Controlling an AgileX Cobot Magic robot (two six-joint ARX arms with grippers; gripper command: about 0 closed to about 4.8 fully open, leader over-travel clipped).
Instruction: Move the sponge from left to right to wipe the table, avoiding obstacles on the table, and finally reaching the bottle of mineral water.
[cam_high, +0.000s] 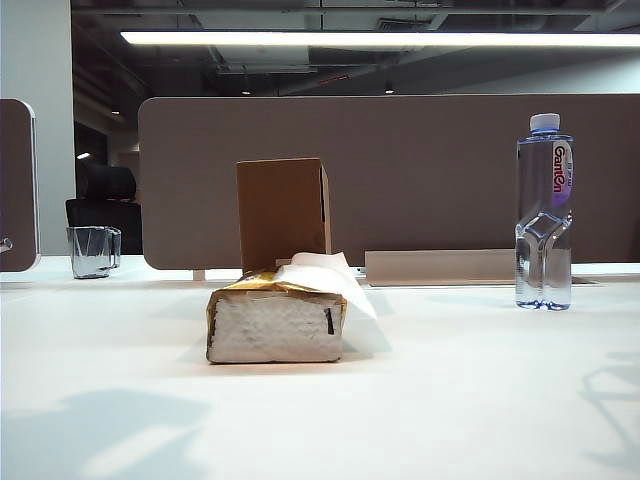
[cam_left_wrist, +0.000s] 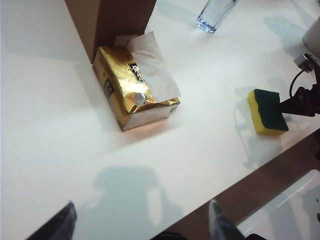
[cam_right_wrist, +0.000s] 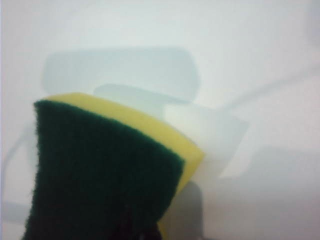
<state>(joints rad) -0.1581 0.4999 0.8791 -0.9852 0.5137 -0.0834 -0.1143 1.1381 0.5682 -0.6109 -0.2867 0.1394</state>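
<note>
Sponge (cam_left_wrist: 267, 111) flat, green face up

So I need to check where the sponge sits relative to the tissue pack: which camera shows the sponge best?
The left wrist view: the whole sponge, green face up, held by the shut right gripper, apart from the tissue pack. The right wrist view shows only a blurred close-up of it. The exterior view does not show it.
</note>
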